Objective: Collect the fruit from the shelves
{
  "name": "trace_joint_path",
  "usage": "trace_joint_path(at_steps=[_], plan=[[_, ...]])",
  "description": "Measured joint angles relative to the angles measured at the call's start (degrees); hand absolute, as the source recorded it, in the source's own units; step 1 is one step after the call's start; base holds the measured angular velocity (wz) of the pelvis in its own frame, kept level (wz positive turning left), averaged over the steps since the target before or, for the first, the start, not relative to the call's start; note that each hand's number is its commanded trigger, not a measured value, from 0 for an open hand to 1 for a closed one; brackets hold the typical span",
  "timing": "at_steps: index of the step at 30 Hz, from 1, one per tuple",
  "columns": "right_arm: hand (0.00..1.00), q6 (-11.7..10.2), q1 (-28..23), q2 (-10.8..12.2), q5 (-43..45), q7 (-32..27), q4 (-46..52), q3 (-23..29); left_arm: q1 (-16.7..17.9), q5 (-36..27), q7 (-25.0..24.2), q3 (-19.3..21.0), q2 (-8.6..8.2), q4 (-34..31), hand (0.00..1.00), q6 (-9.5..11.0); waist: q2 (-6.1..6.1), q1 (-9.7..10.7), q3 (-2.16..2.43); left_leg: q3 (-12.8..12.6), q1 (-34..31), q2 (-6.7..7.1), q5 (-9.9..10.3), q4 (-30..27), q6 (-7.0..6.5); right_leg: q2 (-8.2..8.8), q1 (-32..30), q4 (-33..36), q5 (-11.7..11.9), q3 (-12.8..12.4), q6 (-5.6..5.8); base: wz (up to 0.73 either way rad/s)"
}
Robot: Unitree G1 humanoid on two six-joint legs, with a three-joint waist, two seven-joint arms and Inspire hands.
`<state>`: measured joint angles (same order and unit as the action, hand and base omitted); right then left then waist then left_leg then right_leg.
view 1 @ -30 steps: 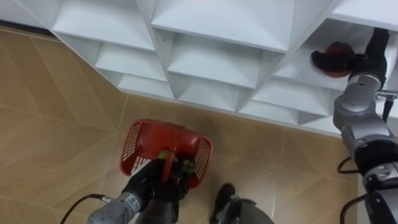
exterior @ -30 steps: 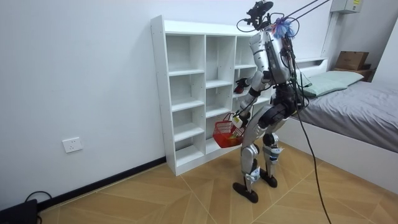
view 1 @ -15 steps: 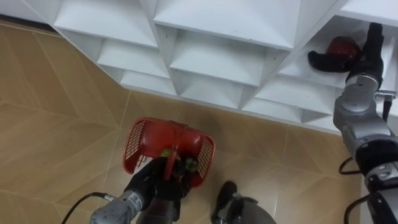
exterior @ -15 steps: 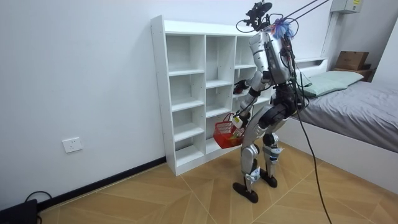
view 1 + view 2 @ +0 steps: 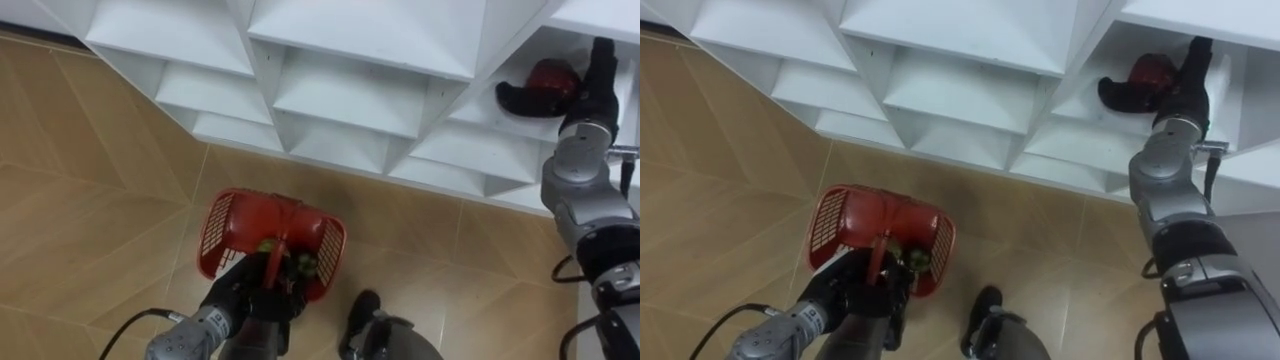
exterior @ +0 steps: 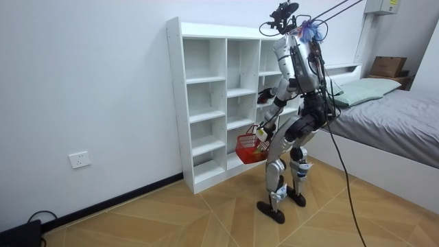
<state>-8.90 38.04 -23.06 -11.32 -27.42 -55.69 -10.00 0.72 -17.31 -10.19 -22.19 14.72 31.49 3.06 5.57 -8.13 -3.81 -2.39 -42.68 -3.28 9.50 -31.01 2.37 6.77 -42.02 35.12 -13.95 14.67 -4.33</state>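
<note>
Fruit (image 5: 552, 74), round, glossy red, is beside the open right hand (image 5: 514, 96); left hand (image 5: 246, 296) grips the latticed red basket (image 5: 222, 230).

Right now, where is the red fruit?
The round red fruit sits in a white closet cubby at the eye views' upper right, with the right hand open beside it.

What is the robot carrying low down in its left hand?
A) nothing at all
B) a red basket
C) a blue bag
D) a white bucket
B: the left hand is curled round the handle of a red basket, which hangs above the wooden floor.
</note>
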Motion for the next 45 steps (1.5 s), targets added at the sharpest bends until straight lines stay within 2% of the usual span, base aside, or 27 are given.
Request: trace_joint_path(at_steps=[11, 17, 18, 19, 21, 24, 27, 32, 34, 45], plan=[[0.00, -0.4, 0.0, -1.0, -0.1, 2.1, -1.7, 0.0, -0.3, 0.0, 0.0, -0.4, 0.05, 0.0, 1.00, -0.1, 0.26, 0.0, -0.16, 0.0, 0.0, -0.01, -0.5, 0.8, -0.37, -0.02, 0.5, -1.4, 0.8, 0.4, 0.24, 0.00], [0.00, -0.3, -0.2, -1.8, -0.1, 4.3, -2.3, -0.1, -0.6, 0.0, 0.2, -0.6, 0.13, -0.1, 1.00, -0.4, 0.91, 0.0, -0.53, 0.0, 0.2, 0.01, -0.6, 1.0, -0.45, 0.04, 0.9, -1.6, 0.8, 0.6, 0.35, 0.02], [0.09, -0.2, -0.2, -1.9, -0.2, 4.7, -2.4, -0.1, -0.6, 0.0, 0.6, -0.6, 0.17, -0.1, 1.00, -0.5, 0.92, 0.0, -0.53, 0.0, 0.3, 0.00, -0.6, 1.0, -0.46, 0.06, 1.0, -1.7, 0.8, 0.7, 0.36, 0.00], [0.71, -0.1, -0.2, -2.0, -0.2, 4.9, -2.4, -0.1, -0.6, 0.0, 0.8, -0.6, 0.23, -0.1, 1.00, -0.6, 0.92, 0.0, -0.53, 0.0, 0.3, -0.02, -0.6, 1.1, -0.47, 0.06, 1.0, -1.7, 0.8, 0.8, 0.36, 0.00], [1.00, 0.2, -0.3, -2.1, -0.1, 5.2, -2.4, -0.1, -0.7, 0.0, 0.9, -0.6, 0.37, -0.1, 1.00, -0.7, 0.92, 0.0, -0.53, 0.0, 0.3, -0.05, -0.6, 1.1, -0.47, 0.05, 1.0, -1.6, 0.8, 0.8, 0.34, 0.00], [1.00, 0.2, -0.3, -2.5, -0.1, 5.5, -2.4, -0.1, -0.7, 0.0, 0.9, -0.6, 0.45, -0.1, 1.00, -0.8, 0.94, 0.0, -0.52, 0.0, 0.5, -0.05, -0.6, 1.1, -0.47, 0.04, 1.2, -1.6, 0.9, 0.8, 0.31, 0.00], [1.00, 0.3, -0.4, -4.3, -0.6, 7.2, -3.0, -0.1, -1.0, 0.0, 0.8, -0.6, 0.48, 0.0, 1.00, -1.3, 0.95, -0.2, -0.51, 0.0, 0.7, -0.06, -0.6, 1.1, -0.47, 0.03, 1.4, -1.7, 0.9, 0.8, 0.31, 0.00], [1.00, 0.3, 0.2, -4.7, -2.2, 7.6, -4.2, 0.0, -1.1, 0.0, 0.8, -0.8, 0.58, 0.0, 1.00, -2.0, 0.96, -0.2, -0.52, 0.0, 1.4, -0.42, -0.6, 1.6, -0.35, -0.47, 2.2, -2.5, 1.1, 0.8, 0.16, 0.00], [1.00, 1.1, 0.8, -5.8, -2.2, 7.6, -4.4, 0.1, -1.2, 0.0, 0.8, -0.9, 0.57, -0.1, 1.00, -2.3, 0.98, -0.2, -0.51, 0.0, 1.4, -0.48, -0.6, 1.6, -0.34, -0.55, 2.2, -2.5, 1.1, 0.8, 0.14, 0.00], [1.00, 3.6, 0.8, -5.7, -2.2, 7.4, -4.4, -0.1, -1.5, 0.0, 0.9, -1.1, 0.58, -0.1, 1.00, -2.4, 1.00, -0.2, -0.50, -0.7, 1.4, -1.07, -0.7, 1.6, -0.21, -1.02, 2.3, -3.3, 1.4, 0.7, -0.05, -0.01]])
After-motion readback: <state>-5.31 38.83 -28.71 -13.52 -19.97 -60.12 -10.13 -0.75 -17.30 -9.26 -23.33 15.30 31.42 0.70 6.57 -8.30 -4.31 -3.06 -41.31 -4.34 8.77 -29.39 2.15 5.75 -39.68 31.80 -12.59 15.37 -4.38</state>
